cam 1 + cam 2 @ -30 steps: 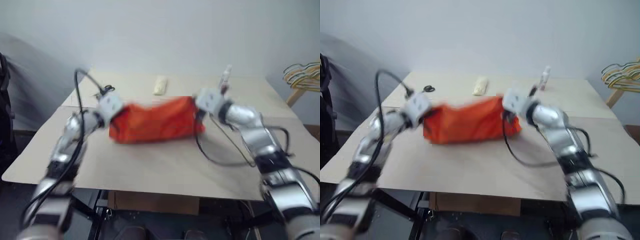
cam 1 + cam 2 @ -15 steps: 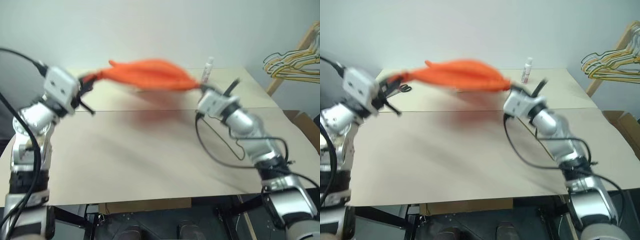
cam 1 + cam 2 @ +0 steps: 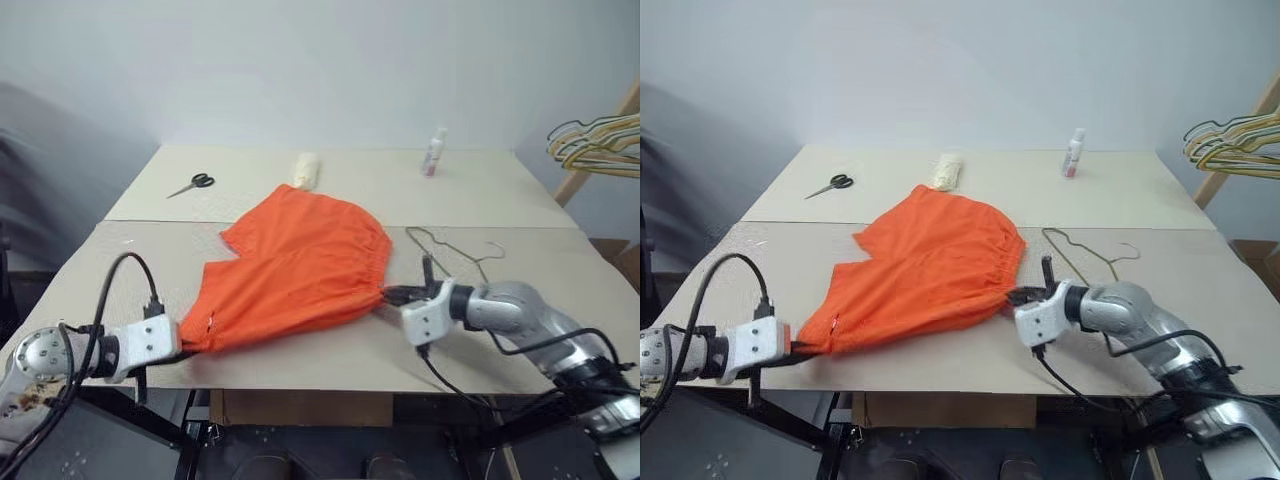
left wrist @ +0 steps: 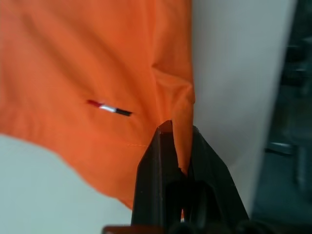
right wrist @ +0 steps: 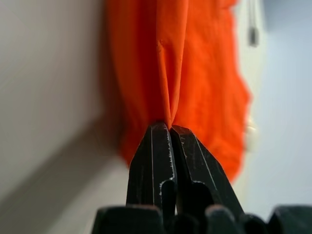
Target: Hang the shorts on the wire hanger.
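The orange shorts [image 3: 295, 270] lie spread flat on the near half of the table, waistband toward the right. My left gripper [image 3: 183, 345] is shut on the shorts' near left corner at the table's front edge; the left wrist view has its fingers [image 4: 168, 161] pinching a fold of orange cloth [image 4: 97, 73]. My right gripper [image 3: 390, 296] is shut on the near right corner of the waistband, and the right wrist view has the fabric [image 5: 170, 73] clamped between its fingers [image 5: 156, 156]. The wire hanger [image 3: 450, 250] lies flat on the table just right of the shorts, behind my right gripper.
Scissors [image 3: 190, 185] lie at the far left of the table, a cream roll [image 3: 305, 168] at the far middle and a small white bottle [image 3: 435, 152] at the far right. A bunch of coloured hangers [image 3: 595, 145] hangs on a wooden rack beyond the right edge.
Both arms swung the shorts down from the air and back toward me; the shorts now lie spread flat on the table. Both grippers stayed shut on the cloth.
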`<act>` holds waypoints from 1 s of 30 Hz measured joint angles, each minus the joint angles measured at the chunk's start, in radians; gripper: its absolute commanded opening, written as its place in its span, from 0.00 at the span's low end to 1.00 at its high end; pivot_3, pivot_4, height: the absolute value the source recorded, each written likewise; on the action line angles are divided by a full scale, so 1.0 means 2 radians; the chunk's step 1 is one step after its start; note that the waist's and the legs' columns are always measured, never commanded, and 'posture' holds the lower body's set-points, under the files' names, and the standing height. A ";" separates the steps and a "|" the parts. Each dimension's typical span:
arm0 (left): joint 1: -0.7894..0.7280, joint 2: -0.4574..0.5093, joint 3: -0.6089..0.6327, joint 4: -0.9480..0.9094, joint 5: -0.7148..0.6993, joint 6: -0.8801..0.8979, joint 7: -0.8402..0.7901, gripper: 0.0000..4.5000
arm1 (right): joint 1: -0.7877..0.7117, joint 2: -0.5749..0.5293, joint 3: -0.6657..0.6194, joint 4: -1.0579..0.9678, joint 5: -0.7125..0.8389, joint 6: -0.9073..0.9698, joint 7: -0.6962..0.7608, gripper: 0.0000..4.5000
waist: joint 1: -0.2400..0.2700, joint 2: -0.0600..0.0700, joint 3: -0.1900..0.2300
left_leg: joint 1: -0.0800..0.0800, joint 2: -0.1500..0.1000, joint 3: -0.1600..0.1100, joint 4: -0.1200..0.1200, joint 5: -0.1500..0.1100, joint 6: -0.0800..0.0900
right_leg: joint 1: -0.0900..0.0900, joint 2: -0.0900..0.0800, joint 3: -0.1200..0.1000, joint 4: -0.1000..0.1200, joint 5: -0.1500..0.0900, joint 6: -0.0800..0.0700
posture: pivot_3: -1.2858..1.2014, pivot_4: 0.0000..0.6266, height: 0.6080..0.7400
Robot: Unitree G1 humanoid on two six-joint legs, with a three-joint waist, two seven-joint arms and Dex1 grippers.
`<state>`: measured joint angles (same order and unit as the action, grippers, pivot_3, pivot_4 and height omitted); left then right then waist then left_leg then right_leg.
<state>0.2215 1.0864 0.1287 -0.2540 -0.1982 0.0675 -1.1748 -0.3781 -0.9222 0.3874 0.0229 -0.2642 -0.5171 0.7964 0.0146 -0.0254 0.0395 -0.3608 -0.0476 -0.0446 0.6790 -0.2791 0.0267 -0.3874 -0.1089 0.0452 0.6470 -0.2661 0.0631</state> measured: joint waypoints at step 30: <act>-0.114 -0.078 0.028 -0.086 -0.160 0.155 0.004 0.93 | -0.080 0.059 -0.163 0.102 0.147 0.525 -0.018 1.00 | 0.000 0.001 0.000 | -0.002 0.004 0.001 0.000 0.000 -0.002 | -0.003 0.003 0.000 0.000 0.002 -0.003 | 0.54 0.00 1.00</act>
<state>-0.0073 0.9309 0.1838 -0.4260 -0.5182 0.3779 -1.1669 -0.5390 -0.8050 0.0604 0.2267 0.0300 0.5326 0.7611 0.0154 -0.0240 0.0395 -0.3658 -0.0403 -0.0428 0.6788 -0.2785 0.0230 -0.3938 -0.1021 0.0453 0.6471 -0.2626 0.0578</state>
